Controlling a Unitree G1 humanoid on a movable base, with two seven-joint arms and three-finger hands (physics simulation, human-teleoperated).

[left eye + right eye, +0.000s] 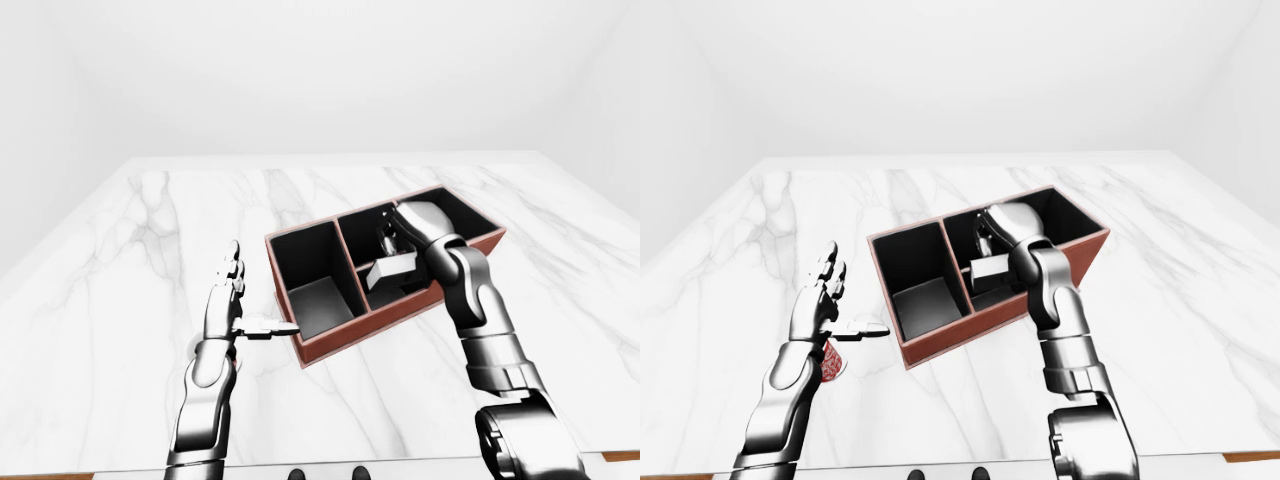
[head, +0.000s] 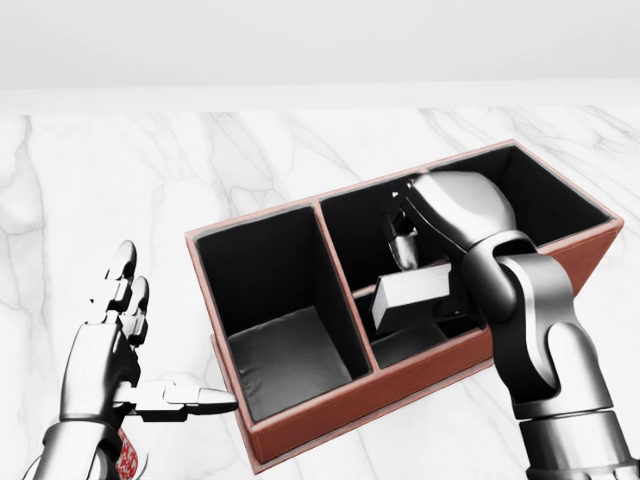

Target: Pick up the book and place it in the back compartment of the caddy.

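A red-brown caddy (image 2: 330, 408) with several black-lined compartments lies at an angle on the marble table (image 2: 120, 180). In its middle front compartment in the head view, a pale grey book (image 2: 412, 290) hangs tilted just above the floor. My right hand (image 2: 428, 275) reaches down into that compartment, its fingers shut on the book; the palm hides the book's far end. My left hand (image 2: 170, 335) stands open to the caddy's left, fingers up, with its thumb pointing at the caddy's lower left corner and nothing in it.
A small red thing (image 1: 828, 362) lies on the table under my left wrist. The caddy's left compartment (image 2: 285, 360) holds nothing. The table's near edge runs along the bottom of the eye views; pale walls stand beyond the table.
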